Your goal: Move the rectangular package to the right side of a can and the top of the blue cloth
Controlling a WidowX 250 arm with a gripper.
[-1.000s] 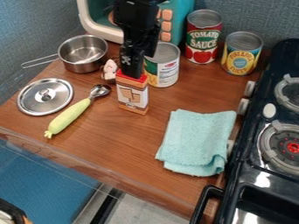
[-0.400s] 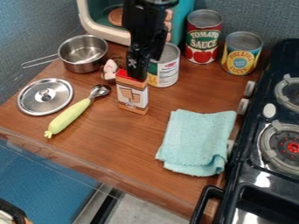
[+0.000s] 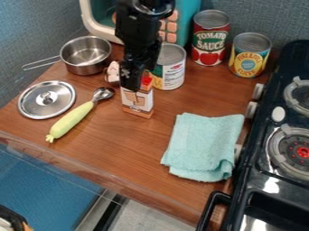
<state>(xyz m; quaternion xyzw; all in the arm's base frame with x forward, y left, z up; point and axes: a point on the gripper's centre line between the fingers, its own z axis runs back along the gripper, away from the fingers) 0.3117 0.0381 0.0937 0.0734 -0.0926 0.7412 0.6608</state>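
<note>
Black robot arm (image 3: 142, 27) is coming into view at far edge, left of middle, base lying out of view. Upper part is showing rounded, glossy joint housing (image 3: 147, 5), light glinting on its dark surface. Small black part is jutting out to right of housing. Below, arm is running down in one dark, steep column, leaning slightly, lower end sitting a little farther left than top. Black gripper (image 3: 131, 84) is hanging at lower end, pointing down, narrowing toward tip, side bearing small pale mark.
</note>
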